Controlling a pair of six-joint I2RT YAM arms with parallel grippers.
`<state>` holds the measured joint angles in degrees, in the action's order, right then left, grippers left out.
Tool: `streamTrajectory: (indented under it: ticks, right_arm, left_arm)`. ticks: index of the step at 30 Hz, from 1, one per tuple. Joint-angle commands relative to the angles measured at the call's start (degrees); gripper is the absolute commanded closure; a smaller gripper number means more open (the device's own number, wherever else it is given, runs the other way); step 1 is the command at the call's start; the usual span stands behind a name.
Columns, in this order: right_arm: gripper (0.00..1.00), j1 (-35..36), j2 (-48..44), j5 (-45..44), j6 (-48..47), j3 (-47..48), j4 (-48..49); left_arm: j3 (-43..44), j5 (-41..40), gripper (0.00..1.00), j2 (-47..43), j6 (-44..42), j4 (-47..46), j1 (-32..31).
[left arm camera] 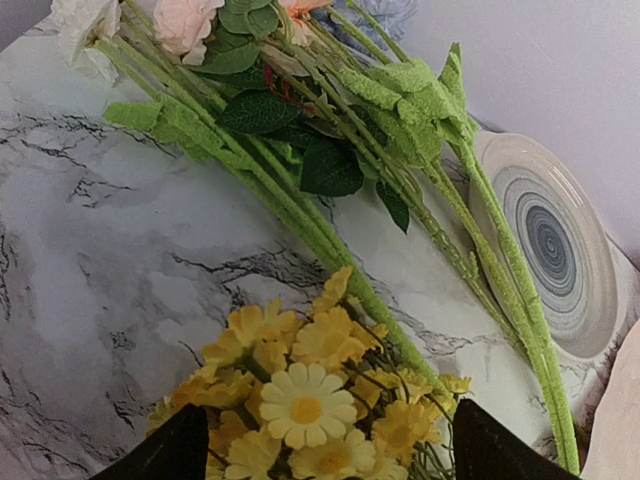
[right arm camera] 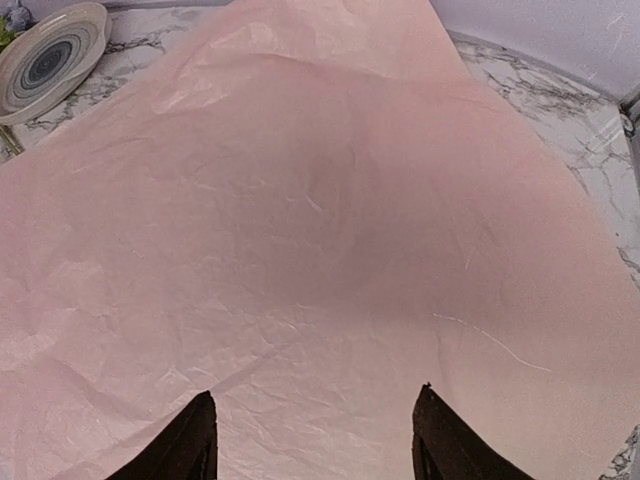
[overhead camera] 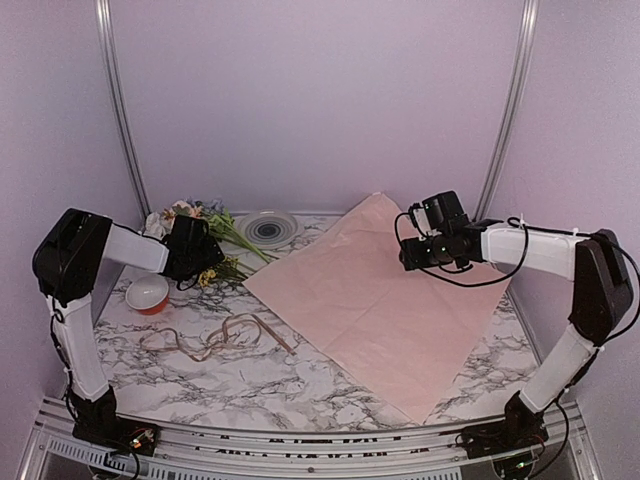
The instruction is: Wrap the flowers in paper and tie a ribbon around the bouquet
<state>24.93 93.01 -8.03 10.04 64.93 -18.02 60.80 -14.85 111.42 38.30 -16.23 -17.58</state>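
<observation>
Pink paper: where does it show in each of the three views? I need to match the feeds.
Top external: the paper lies flat on the table, from the centre to the right.
Left wrist: only a sliver of it shows, in the bottom right corner.
Right wrist: it fills nearly the whole picture.
Shared landmark: the ringed plate, left of the paper's far corner; at the right edge; in the top left corner.

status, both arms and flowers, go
Left gripper open over yellow sprig. Right gripper open above the paper. Flowers by plate, off paper, nothing blocking.

Ringed plate (overhead camera: 268,228), orange bowl (overhead camera: 148,293), marble table (overhead camera: 300,385)
</observation>
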Motion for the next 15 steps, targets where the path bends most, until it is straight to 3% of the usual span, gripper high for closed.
streamTrajectory:
  ticks: [1, 5, 8, 10, 15]
  right_arm:
    - [0.36, 0.63, 0.68, -0.31, 0.46, 0.12, 0.79]
    - [0.36, 0.57, 0.6, -0.32, 0.35, 0.11, 0.5]
    - [0.36, 0.6, 0.28, -0.2, 0.56, 0.04, 0.19]
    - [0.36, 0.64, -0.09, 0.03, 0.7, 0.01, 0.09]
    - [0.36, 0.91, -0.99, 1.05, 0.84, -0.07, 0.25]
  left_arm:
    - [1.9, 1.03, 0.2, 3.11, 0.54, 0.94, -0.12]
    - [2.58, 1.89, 0.37, 4.43, -0.21, 0.94, -0.15]
    - [1.41, 0.25, 0.64, 2.86, -0.46, 0.86, -0.09]
    - [0.11, -1.88, 0.76, 0.52, -1.01, 0.77, -0.12]
    - [-3.11, -6.9, 0.95, -7.75, -5.75, 0.76, -0.12]
